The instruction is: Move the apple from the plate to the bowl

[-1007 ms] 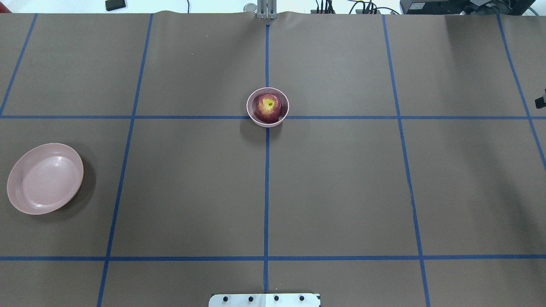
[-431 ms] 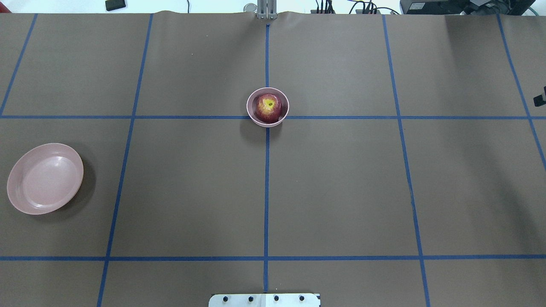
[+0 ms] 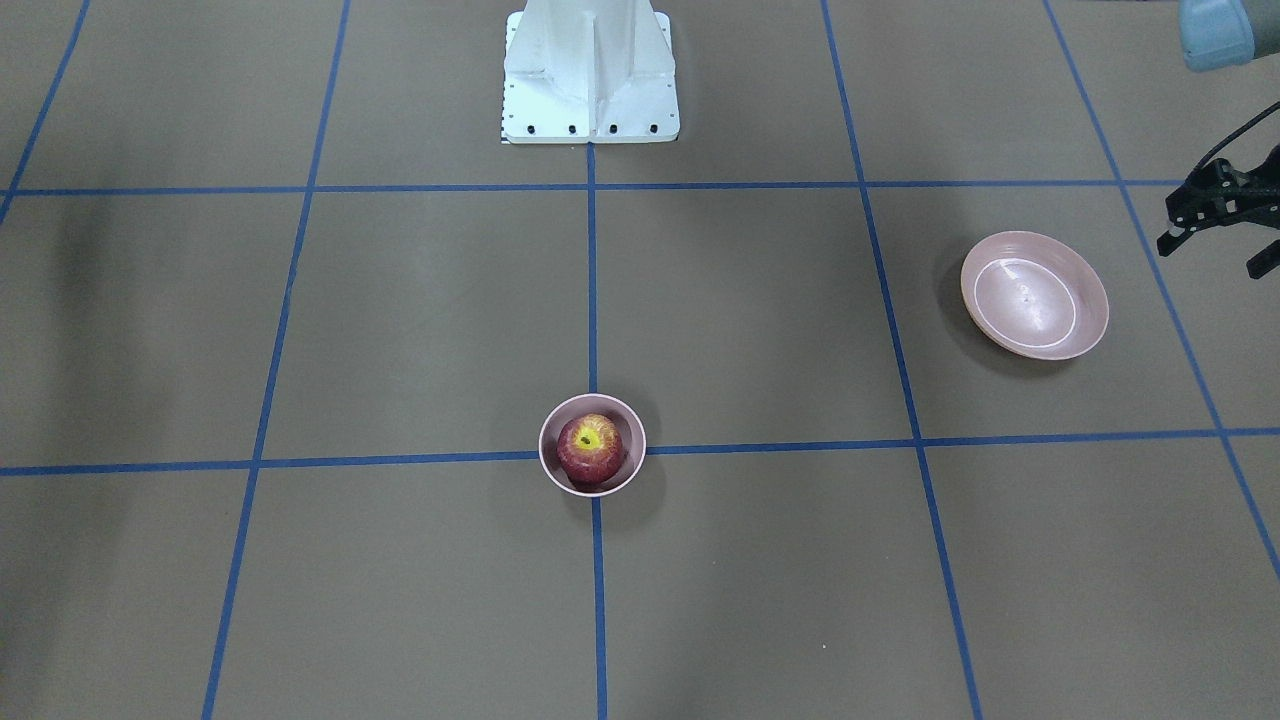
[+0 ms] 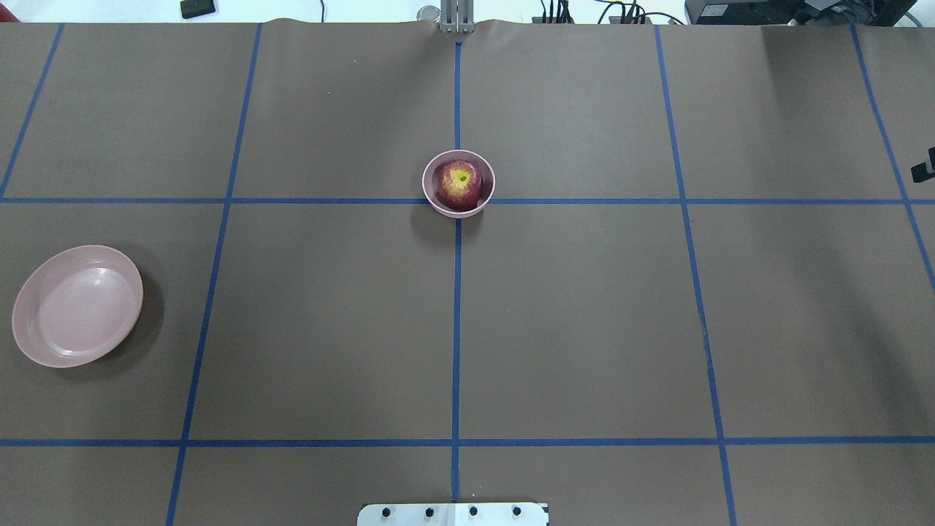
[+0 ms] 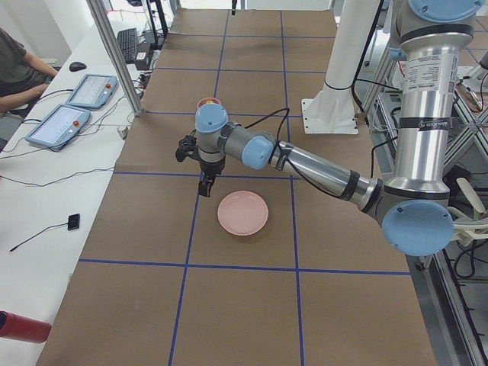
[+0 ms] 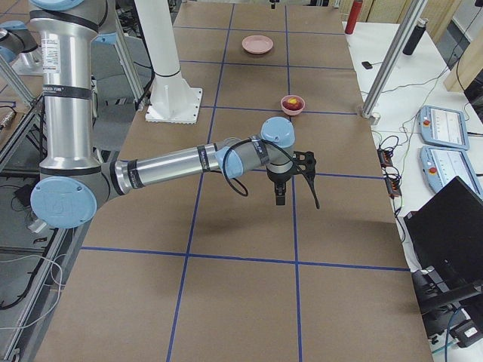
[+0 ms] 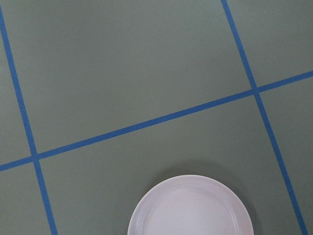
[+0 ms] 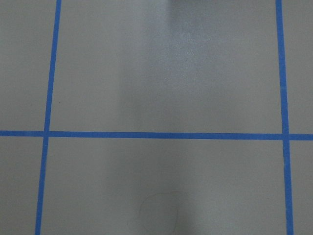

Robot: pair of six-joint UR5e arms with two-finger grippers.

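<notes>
The dark red apple (image 4: 460, 185) with its yellow stem patch sits inside the small deep pink bowl (image 4: 427, 193) at the table's middle; it also shows in the front view (image 3: 591, 447). The wide pink plate (image 4: 77, 305) lies empty at the left and also shows in the front view (image 3: 1035, 295). My left gripper (image 3: 1212, 255) hovers open and empty just beyond the plate's outer side. Its wrist view shows the plate's edge (image 7: 190, 210). My right gripper (image 6: 280, 186) hangs above bare table far to the right. Only a black sliver of it (image 4: 923, 169) shows overhead, so I cannot tell its state.
The white arm pedestal (image 3: 588, 80) stands at the robot's side of the table. Blue tape lines grid the brown table cover. Metal posts (image 5: 114, 53), tablets (image 5: 90, 90) and a seated person lie beyond the far edge. A red bottle (image 5: 23, 326) lies beyond the table's far edge, toward the left.
The sliver of the right gripper at the overhead view's right edge has shifted slightly up and inward. The apple, bowl and plate have not moved.
</notes>
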